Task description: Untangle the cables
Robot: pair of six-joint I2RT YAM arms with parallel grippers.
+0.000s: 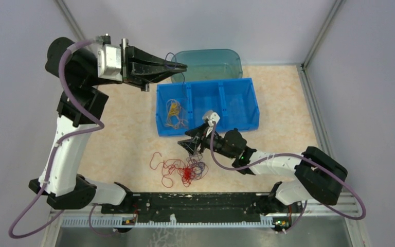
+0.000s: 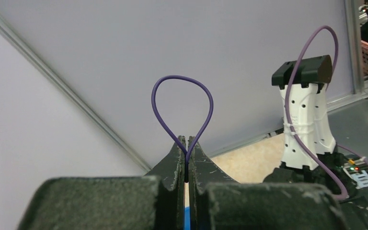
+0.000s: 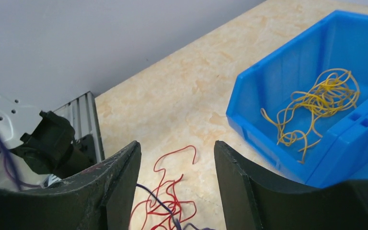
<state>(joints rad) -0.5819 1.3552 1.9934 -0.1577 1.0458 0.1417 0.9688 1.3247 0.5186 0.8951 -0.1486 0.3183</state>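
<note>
Left gripper (image 2: 187, 142) is pinching a purple cable (image 2: 179, 76) tight, its loop standing above the closed jaws, raised high. Right gripper (image 3: 176, 148) is hanging wide apart, holding nothing, just above the red and purple cable clump (image 1: 186, 172) lying on the table (image 1: 128, 139). Yellow cables (image 1: 174, 110) are sitting in the blue bin's (image 1: 247, 122) left compartment.

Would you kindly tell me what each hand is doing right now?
Left hand: shut on a thin purple wire loop.
Right hand: open, holding nothing.
</note>
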